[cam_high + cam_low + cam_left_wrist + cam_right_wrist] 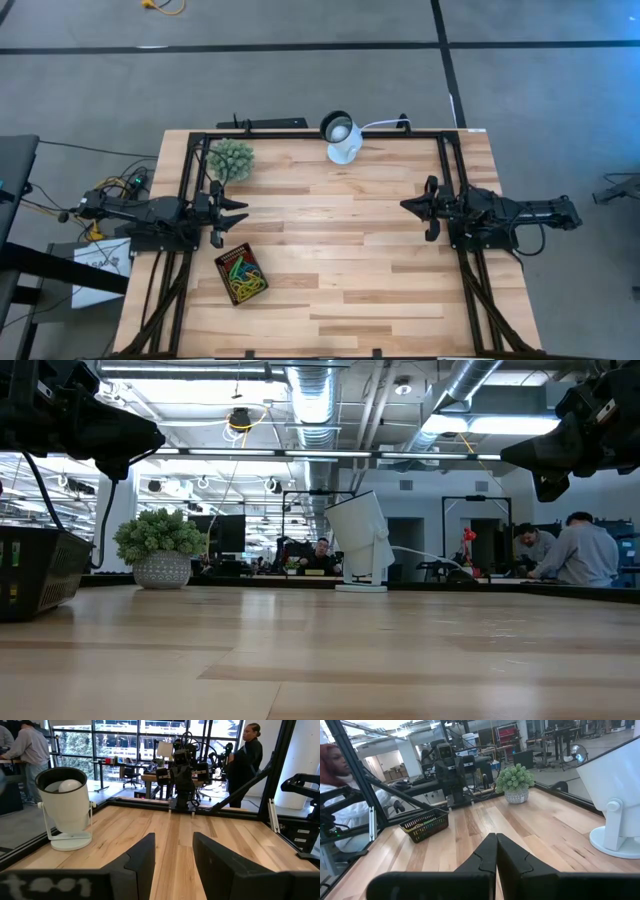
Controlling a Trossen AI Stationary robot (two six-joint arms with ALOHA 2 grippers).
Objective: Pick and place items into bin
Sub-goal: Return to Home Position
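Note:
The black bin [241, 276] stands on the table near the front left and holds several red, green and yellow loops [243, 274]. It also shows in the right wrist view [425, 825] and at the left of the low view [35, 572]. My left gripper [238, 215] hovers open and empty above the table, just beyond the bin; its fingers stand apart in the left wrist view [174, 851]. My right gripper [407, 205] hovers shut and empty over the table's right half, with its fingers together in the right wrist view [496, 846].
A fuzzy green plant ball in a pot [231, 158] stands at the far left. A white round lamp-like device [343, 142] stands at the far middle. A dark frame [300, 134] runs along the table's far and side edges. People show in the room beyond the table.

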